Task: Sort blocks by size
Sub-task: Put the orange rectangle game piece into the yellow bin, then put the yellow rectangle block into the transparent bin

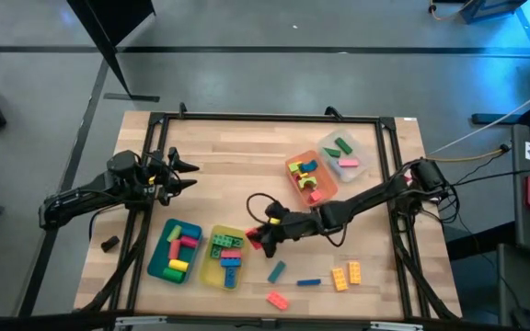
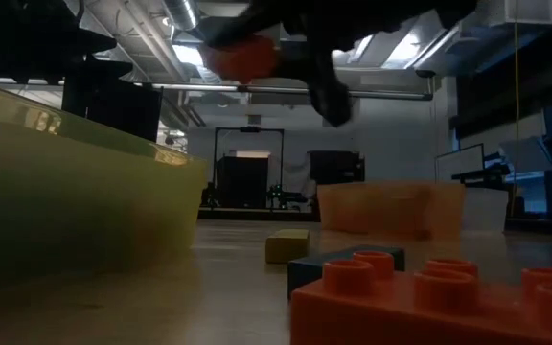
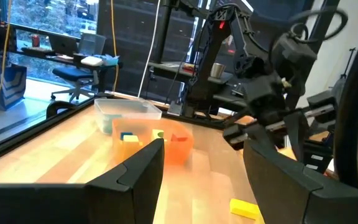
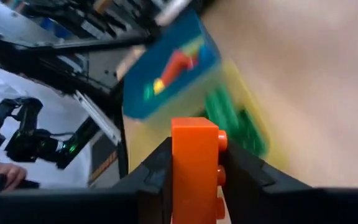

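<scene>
A red block (image 4: 194, 158) is held by my right gripper (image 1: 259, 237), which is shut on it just right of the yellow tray (image 1: 225, 257), above the table. In the low view the red block (image 2: 242, 57) hangs high, clear of the table. Loose blocks lie on the table near the front edge: a teal one (image 1: 275, 272), a blue one (image 1: 308, 282), two yellow-orange ones (image 1: 346, 275) and a pink one (image 1: 277, 299). My left gripper (image 1: 188, 175) waits open at the table's left side, touching nothing. My right gripper pinches the red block between its two fingers, one on each of two opposite faces (image 4: 178, 171); the studs (image 4: 221, 142) face one finger. The fingers reach in from the table's right, slanting a little downward. The block is lifted clear of the table.
A teal tray (image 1: 157, 260) and the yellow tray stand at the front left, each with several blocks. An orange tray (image 1: 294, 186) and a clear tray (image 1: 362, 152) with blocks stand at the back right. Bare wood lies in the table's middle and far left.
</scene>
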You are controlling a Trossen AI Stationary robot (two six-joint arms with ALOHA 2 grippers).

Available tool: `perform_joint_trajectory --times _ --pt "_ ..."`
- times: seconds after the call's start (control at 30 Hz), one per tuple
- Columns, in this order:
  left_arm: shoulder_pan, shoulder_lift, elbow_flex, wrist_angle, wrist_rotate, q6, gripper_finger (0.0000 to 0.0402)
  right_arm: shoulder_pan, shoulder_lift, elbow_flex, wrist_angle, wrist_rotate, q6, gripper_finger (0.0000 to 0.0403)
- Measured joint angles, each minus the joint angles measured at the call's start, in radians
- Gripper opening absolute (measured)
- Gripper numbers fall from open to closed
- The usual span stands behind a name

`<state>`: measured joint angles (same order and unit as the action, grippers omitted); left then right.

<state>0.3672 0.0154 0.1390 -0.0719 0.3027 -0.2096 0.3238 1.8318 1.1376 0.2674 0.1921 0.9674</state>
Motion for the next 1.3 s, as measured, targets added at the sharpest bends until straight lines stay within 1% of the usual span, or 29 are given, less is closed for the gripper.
perform_joint_trajectory --times 0.13,0.2,0.27,0.33,0.4,0.5,0.57,0.63,0.73,0.83,1.03,1.1,1.2,1.3 --pt "0.0 0.0 0.0 0.0 0.0 0.0 0.0205 -0.005 0.014 0.0 0.138 0.065 -0.197 0.0118" --pt "0.0 0.0 0.0 0.0 0.0 0.0 0.0205 -0.005 0.022 0.001 0.2 0.097 -0.269 0.012" --pt "0.0 0.0 0.0 0.0 0.0 0.0 0.0205 -0.005 0.05 0.012 0.267 0.114 -0.336 0.0112" --pt "0.0 0.001 0.0 -0.004 0.0 0.0 0.0205 -0.005 0.074 0.034 0.283 0.122 -0.395 0.0101" --pt "0.0 0.005 0.0 -0.005 0.0 0.0 0.0205 -0.005 0.112 0.078 0.29 0.119 -0.441 0.0098" --pt "0.0 0.011 -0.001 -0.01 0.0 0.0 0.0205 -0.005 0.169 0.138 0.279 0.089 -0.49 0.0101" --pt "0.0 0.011 -0.001 -0.016 0.0 0.0 0.0205 -0.005 0.205 0.173 0.276 0.049 -0.508 0.0116" --pt "0.0 0.01 -0.001 -0.024 0.0 -0.002 0.0205 -0.005 0.232 0.203 0.267 0.03 -0.509 0.0137" --pt "0.0 0.011 -0.001 -0.024 0.0 -0.004 0.0205 -0.005 0.247 0.223 0.224 0.026 -0.511 0.0162" --pt "0.0 0.011 -0.001 -0.026 0.0 -0.004 0.0205 -0.005 0.249 0.224 0.191 0.043 -0.512 0.0176" --pt "0.0 0.011 -0.001 -0.031 0.0 -0.016 0.0205 -0.005 0.249 0.224 0.17 0.049 -0.513 0.018" --pt "0.0 0.011 -0.001 -0.032 0.0 -0.049 0.0205 -0.006 0.246 0.224 0.153 0.016 -0.538 0.0178" --pt "0.0 0.01 -0.001 -0.037 0.0 -0.08 0.0205 -0.006 0.215 0.224 0.083 -0.033 -0.622 0.0176" --pt "0.0 0.012 -0.001 -0.056 0.0 -0.076 0.0205 -0.004 0.171 0.224 -0.042 -0.054 -0.689 0.0177"
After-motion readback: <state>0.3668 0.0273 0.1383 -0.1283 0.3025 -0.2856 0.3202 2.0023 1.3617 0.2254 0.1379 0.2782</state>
